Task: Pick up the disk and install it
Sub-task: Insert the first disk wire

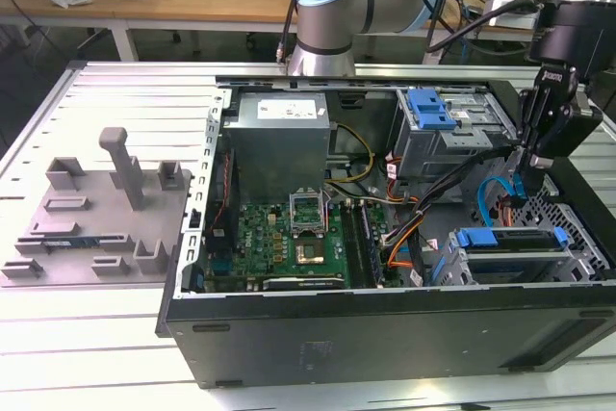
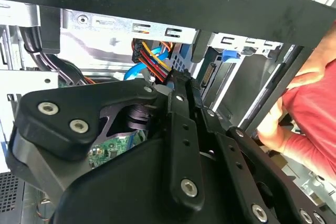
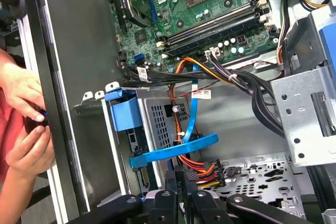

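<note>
Exterior view: we see the disk (image 1: 510, 239) in its blue caddy, seated in the drive cage (image 1: 589, 259) of the open computer case (image 1: 385, 329). Above it the gripper (image 1: 526, 168) hangs among cables (image 1: 452, 185), jaws closed on one of them.

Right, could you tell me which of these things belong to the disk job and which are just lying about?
Job:
- disk, at the lower bay
- claw, just above the disk

Lying about:
- grey jig
- motherboard
- power supply
- blue latch on the upper bay
- a person's hand
</note>
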